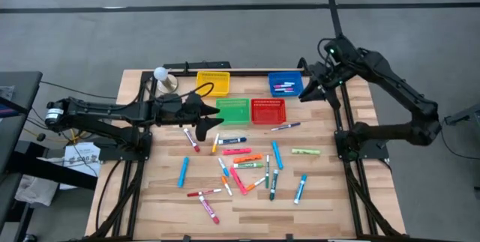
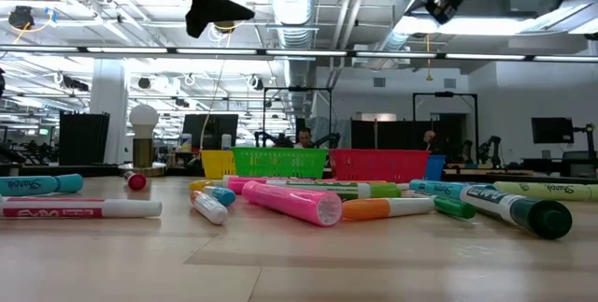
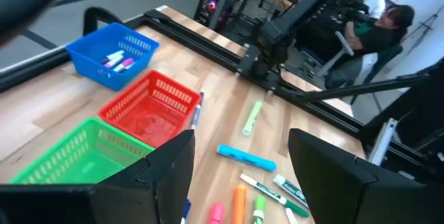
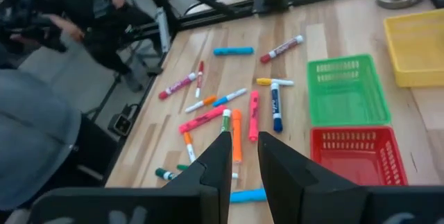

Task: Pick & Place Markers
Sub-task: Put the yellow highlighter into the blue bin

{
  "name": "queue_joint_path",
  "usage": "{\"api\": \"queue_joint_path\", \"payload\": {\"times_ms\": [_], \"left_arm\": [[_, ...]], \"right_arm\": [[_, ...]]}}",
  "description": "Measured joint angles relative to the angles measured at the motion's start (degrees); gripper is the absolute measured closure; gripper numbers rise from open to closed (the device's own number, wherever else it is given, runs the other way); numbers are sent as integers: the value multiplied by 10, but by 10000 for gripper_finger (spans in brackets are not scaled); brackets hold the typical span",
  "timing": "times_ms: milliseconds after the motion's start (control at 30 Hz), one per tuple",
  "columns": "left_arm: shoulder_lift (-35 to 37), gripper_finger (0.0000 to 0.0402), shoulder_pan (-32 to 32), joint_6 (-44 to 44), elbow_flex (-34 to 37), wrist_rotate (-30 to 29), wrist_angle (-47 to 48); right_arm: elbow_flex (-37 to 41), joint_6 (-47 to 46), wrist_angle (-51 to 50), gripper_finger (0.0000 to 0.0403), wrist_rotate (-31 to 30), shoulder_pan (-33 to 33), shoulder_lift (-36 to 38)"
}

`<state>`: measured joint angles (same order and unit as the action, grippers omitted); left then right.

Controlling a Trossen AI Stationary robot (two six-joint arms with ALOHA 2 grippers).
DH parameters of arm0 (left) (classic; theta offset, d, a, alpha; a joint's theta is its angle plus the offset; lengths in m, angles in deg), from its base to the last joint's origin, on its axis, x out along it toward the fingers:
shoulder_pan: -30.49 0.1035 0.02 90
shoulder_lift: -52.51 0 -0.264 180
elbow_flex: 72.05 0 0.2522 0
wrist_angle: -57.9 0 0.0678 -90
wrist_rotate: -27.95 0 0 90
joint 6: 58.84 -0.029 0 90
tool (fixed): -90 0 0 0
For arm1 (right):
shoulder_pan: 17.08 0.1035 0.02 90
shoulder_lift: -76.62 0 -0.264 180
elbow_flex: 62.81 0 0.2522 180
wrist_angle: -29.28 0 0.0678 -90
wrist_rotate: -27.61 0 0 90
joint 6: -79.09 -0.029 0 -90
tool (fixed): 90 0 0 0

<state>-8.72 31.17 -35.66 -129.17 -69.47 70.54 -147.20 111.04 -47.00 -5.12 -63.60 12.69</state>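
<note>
Several markers [image 1: 247, 165] in pink, orange, blue, green and red lie flat and scattered on the middle of the wooden table [image 1: 150, 197]. A few more lie in the blue basket [image 1: 285, 84], and they show in the left wrist view as well [image 3: 116, 61]. My left gripper [image 1: 212, 116] hangs open above the table beside the green basket [image 1: 232, 109], with nothing between its fingers [image 3: 173, 161]. My right gripper [image 1: 304, 96] hangs high by the blue basket's right side. Its fingers [image 4: 218, 158] stand a narrow gap apart with nothing in it.
Yellow [image 1: 213, 83], green, red [image 1: 268, 110] and blue baskets stand in a cluster at the far middle. A white ball on a round stand [image 1: 162, 74] sits at the far left. Black frame rails [image 1: 247, 68] line the table's edges. People [image 3: 381, 23] sit beyond the table.
</note>
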Motion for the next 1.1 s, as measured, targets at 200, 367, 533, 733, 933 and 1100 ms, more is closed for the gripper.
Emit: {"api": "queue_joint_path", "payload": {"times_ms": [200,367,533,733,933,1100], "left_arm": [[0,170,-7,12,0,3,2],[0,170,-6,62,0,3,57],[-20,170,-6,146,0,16,160],[-94,170,-7,197,0,82,172],[-167,170,-6,255,0,128,173],[-205,170,-6,291,0,148,179]], "right_arm": [[115,-96,109,342,-14,-25,74],[194,-170,192,342,-64,-27,133],[260,-250,289,342,-80,-27,185],[310,-321,381,342,-80,-26,221],[315,-331,390,342,-80,-26,222],[315,-331,390,342,-79,-26,222]]}}
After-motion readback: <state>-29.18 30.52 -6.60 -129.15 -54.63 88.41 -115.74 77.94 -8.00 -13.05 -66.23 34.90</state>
